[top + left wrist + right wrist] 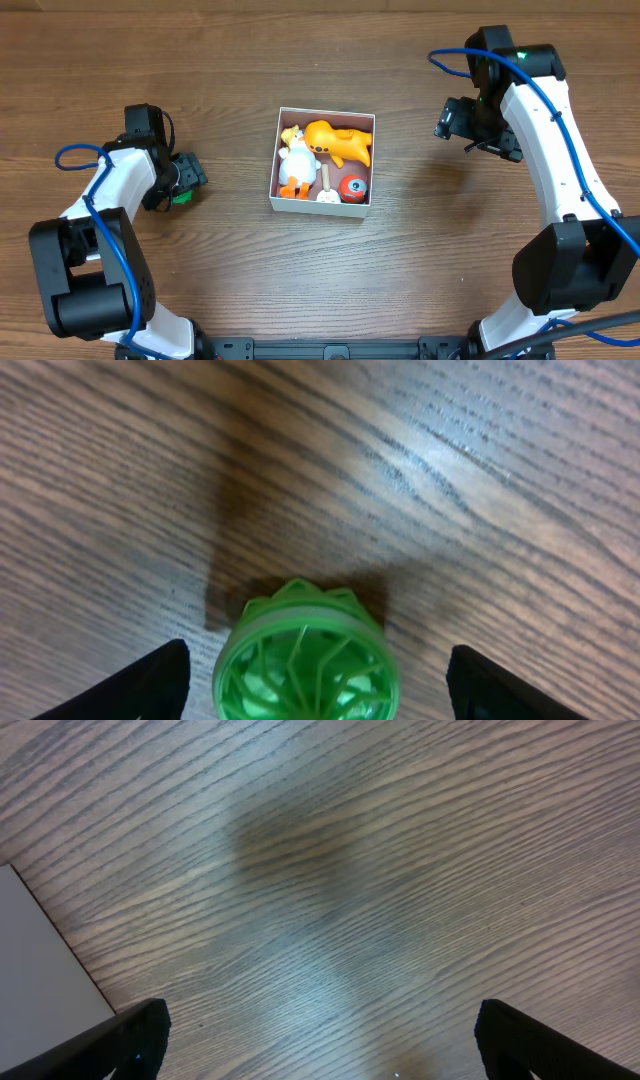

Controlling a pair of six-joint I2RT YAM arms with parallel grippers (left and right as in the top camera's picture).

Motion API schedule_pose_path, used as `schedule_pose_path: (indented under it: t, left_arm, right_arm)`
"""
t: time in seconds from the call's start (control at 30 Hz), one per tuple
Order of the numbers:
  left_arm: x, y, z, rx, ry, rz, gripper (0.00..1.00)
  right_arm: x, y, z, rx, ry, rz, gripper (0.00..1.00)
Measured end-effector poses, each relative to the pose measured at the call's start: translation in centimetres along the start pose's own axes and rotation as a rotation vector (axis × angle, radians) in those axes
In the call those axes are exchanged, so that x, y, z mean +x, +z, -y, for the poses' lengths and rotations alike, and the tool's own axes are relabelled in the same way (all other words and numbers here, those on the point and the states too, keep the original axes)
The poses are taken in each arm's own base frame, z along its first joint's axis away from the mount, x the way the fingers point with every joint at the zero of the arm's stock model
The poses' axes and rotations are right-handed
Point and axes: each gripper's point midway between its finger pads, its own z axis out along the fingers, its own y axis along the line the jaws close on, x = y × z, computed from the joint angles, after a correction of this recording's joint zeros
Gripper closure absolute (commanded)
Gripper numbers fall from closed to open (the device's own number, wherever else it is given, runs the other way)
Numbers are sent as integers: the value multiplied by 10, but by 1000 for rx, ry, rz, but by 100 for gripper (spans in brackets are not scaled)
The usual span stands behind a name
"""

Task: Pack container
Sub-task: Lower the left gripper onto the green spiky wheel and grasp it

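The container (283, 118), a square white-walled box, sits mid-table and holds an orange toy animal (340, 140), a white duck toy (296, 160), a red ball toy (353, 187) and a small white piece. My left gripper (186, 181) is open at the left, its fingers apart on either side of a round green ribbed toy (305, 665) on the table, not touching it. The green toy shows in the overhead view (181, 195) too. My right gripper (462, 124) is open and empty above bare table right of the container, whose wall (40, 980) shows at its left.
The wooden table (420, 260) surrounds the container on all sides. Blue cables run along both arms. No other loose objects show.
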Motion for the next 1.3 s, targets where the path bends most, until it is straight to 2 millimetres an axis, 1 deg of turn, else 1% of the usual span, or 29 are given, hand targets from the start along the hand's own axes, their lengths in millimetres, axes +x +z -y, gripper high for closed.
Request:
schedule_pose_path:
  t: [0.1,0.17,0.23,0.3,0.37,0.57,0.67,0.83,1.0,1.17,1.3]
  left_arm:
    - [-1,3,0,4,0,12,16]
    - [3,5,-1,2,0,6,16]
    - [7,8,-2,-1,0,-2,22]
    - [7,8,-2,-1,0,-3,25]
    - [7,8,-2,-1,1,-3,25]
    - [7,8,-2,-1,3,-4,37]
    - [8,8,-2,-1,4,-4,38]
    - [8,8,-2,-1,4,-4,44]
    - [7,8,-2,-1,4,-4,43]
    - [7,8,-2,-1,4,-4,46]
    - [7,8,-2,-1,4,-4,47]
  right_arm:
    - [0,0,0,0,0,0,0]
    - [0,0,0,0,0,0,0]
    - [0,0,0,0,-1,0,0]
    - [0,0,0,0,0,1,0]
    - [0,0,0,0,0,0,0]
    - [0,0,0,0,0,0,0]
    - [0,0,0,0,0,0,0]
    - [0,0,0,0,0,1,0]
    - [0,0,0,0,0,0,0]
    - [0,0,0,0,0,0,0]
    - [0,0,0,0,0,1,0]
